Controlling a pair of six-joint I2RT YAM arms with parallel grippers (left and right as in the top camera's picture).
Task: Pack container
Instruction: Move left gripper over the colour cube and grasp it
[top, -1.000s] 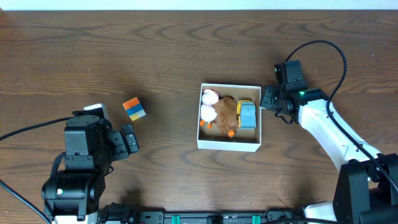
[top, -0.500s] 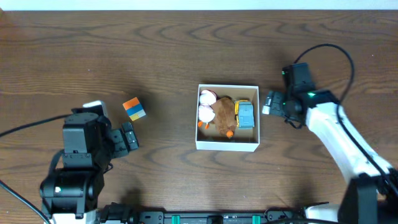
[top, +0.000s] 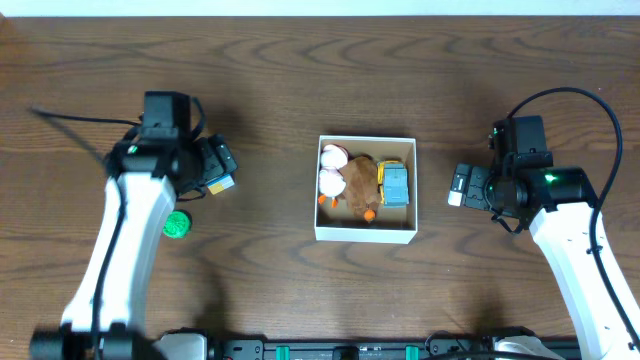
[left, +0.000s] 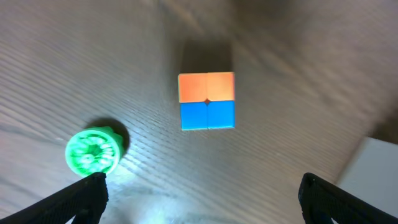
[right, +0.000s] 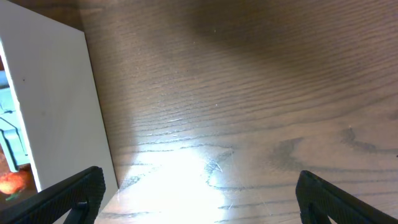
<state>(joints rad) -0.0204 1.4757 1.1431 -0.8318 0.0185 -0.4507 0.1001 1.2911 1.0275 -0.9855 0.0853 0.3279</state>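
Container (top: 366, 234) sat mid-table (top: 300, 80), open side up, square to the table's edges. Inside we saw a brown plush (top: 362, 178), two white-pink round toys (top: 333, 168) along its 9 o'clock wall and a yellow-blue toy truck (top: 397, 185) along its 3 o'clock wall. Right gripper (top: 462, 186) was at the container's 3 o'clock, near the wall but apart from it, jaws spread wide and holding nothing. In the right wrist view the white wall filled the 9 o'clock side, with bare wood elsewhere. Left gripper (top: 218, 160) was at the container's 9 o'clock, well apart, jaws also spread wide and holding nothing. It hung over an orange-blue cube (left: 206, 101). In the left wrist view the cube lay toward 12 o'clock from the fingertips, untouched. A green round piece (left: 93, 151) lay near the cube at its 8 o'clock, apart from it. Bare wood ran between the cube and the container, and around all four container walls. The table's far edge showed at 12 o'clock, well apart from everything.
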